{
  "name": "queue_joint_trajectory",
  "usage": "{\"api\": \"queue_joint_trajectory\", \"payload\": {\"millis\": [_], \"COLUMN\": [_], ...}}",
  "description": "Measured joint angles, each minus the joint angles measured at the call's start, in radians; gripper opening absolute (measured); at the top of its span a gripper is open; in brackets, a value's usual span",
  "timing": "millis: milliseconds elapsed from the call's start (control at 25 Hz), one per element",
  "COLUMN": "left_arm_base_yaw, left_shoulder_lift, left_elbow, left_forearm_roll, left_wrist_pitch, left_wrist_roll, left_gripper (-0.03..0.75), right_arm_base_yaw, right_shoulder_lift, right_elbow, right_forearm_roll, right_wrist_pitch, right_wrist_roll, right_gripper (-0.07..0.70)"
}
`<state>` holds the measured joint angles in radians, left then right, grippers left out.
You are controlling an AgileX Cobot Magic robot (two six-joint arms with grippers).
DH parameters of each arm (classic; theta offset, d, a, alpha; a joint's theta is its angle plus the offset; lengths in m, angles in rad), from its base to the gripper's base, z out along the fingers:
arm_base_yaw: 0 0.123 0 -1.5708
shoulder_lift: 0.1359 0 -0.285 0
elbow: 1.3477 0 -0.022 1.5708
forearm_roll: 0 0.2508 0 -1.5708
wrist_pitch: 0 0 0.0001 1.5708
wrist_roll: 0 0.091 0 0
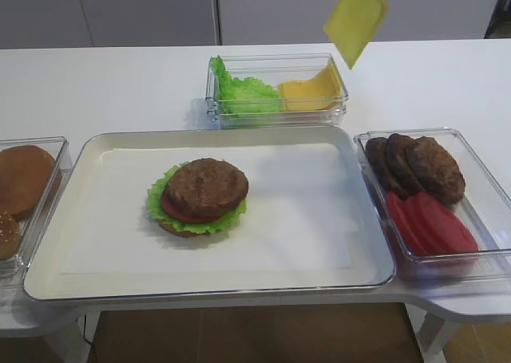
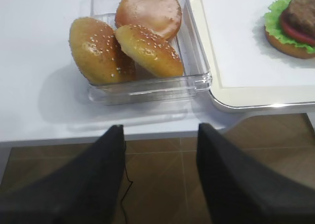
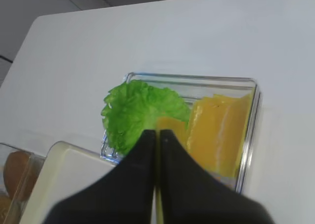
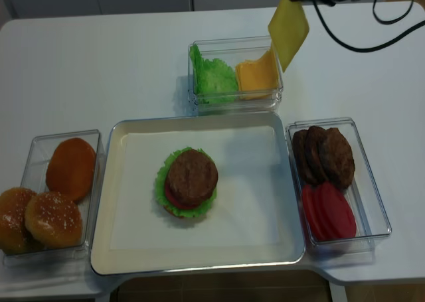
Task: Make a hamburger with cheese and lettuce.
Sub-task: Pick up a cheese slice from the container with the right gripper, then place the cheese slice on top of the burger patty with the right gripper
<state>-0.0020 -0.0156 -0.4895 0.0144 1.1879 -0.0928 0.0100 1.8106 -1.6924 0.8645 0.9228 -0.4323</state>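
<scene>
The right gripper (image 3: 157, 135) is pinched on the cheese (image 1: 356, 18), which hangs in the air above the far tub (image 1: 343, 84). The hamburger (image 1: 200, 197) sits on the tray (image 1: 367, 243), its lettuce (image 1: 158, 197) frilling out under the patty. The left gripper (image 2: 160, 135) hangs wide apart near the bun tub (image 2: 197, 71). No writing can be read.

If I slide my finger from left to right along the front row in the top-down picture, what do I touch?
Bun box → tray → hamburger → box of patties and tomato slices.
</scene>
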Motion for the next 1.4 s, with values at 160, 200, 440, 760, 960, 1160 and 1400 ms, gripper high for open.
{"api": "queue_joint_trajectory", "payload": {"millis": [160,200,440,760,960,1160,1400], "left_arm_base_yaw": [0.000,0.000,0.000,0.000,0.000,0.000,0.000], "left_shoulder_lift": [0.000,0.000,0.000,0.000,0.000,0.000,0.000], "left_elbow": [0.000,0.000,0.000,0.000,0.000,0.000,0.000], "left_forearm_roll": [0.000,0.000,0.000,0.000,0.000,0.000,0.000], "left_wrist_pitch": [0.000,0.000,0.000,0.000,0.000,0.000,0.000], "left_wrist_roll": [0.000,0.000,0.000,0.000,0.000,0.000,0.000], "left_gripper": [0.358,0.358,0.358,0.358,0.358,0.358,0.358], "right_arm_base_yaw": [0.015,0.029,0.171,0.339,0.433,0.530,0.623], "right_shoulder_lift": [-0.054,-0.069,-0.122,-0.153,-0.154,-0.154,-0.127], "right_elbow": [0.000,0.000,0.026,0.170,0.193,0.195,0.195], "right_forearm_roll": [-0.046,-0.062,-0.156,-0.169,-0.169,-0.169,-0.169], "right_wrist_pitch": [0.047,0.049,0.062,0.062,0.062,0.038,0.015], "right_wrist_roll": [0.035,0.047,0.106,0.113,0.113,0.113,0.113], "right_gripper": [0.004,0.004,0.004,0.004,0.004,0.004,0.004]}}
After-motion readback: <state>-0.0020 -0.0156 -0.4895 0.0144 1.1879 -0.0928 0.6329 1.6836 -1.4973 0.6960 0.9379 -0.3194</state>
